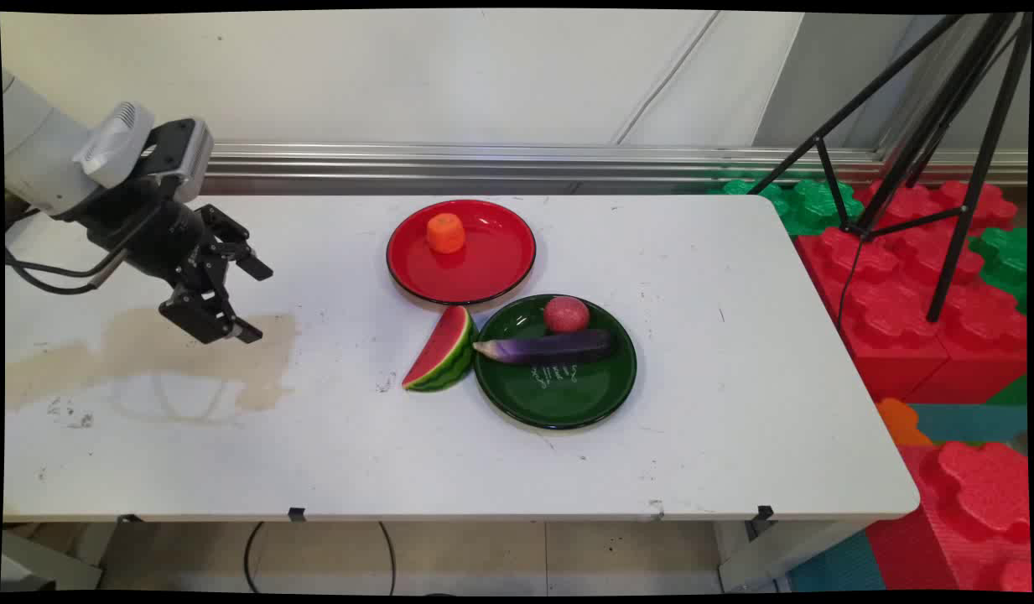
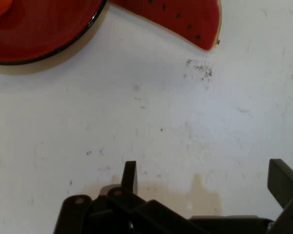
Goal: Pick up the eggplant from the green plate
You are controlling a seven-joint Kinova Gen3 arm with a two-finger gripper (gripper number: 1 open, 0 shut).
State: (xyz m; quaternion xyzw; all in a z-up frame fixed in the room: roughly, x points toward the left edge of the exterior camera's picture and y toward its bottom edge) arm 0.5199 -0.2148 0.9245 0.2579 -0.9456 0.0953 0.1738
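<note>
The black gripper [image 1: 252,302] hangs over the left part of the white table [image 1: 735,403], its jaws spread wide apart with nothing between them; it is above its own brownish shadow [image 1: 148,352] that spreads across the tabletop there; in the hand view the two fingers [image 2: 130,176] rise from the bottom edge with bare, scuffed table between them. Nearest to the gripper, out at about three o'clock and well apart from it, lies the watermelon slice [image 1: 441,352], red face up and green rind along its curved side; its tip shows in the hand view [image 2: 185,22] at twelve o'clock. Just beyond the slice, at its twelve o'clock, sits the red plate [image 1: 491,268] with an orange piece of toy food [image 1: 445,232] on its left part; the plate's rim shows at the hand view's upper left [image 2: 49,46]. At the slice's three o'clock, just beside it, is the green plate [image 1: 567,403]; across it lies a purple eggplant [image 1: 550,347], its pale tip over the rim toward the slice; a round reddish fruit [image 1: 565,315] sits just behind the eggplant. At the far right stand a black tripod [image 1: 944,126] and red and green foam blocks [image 1: 902,277].
</note>
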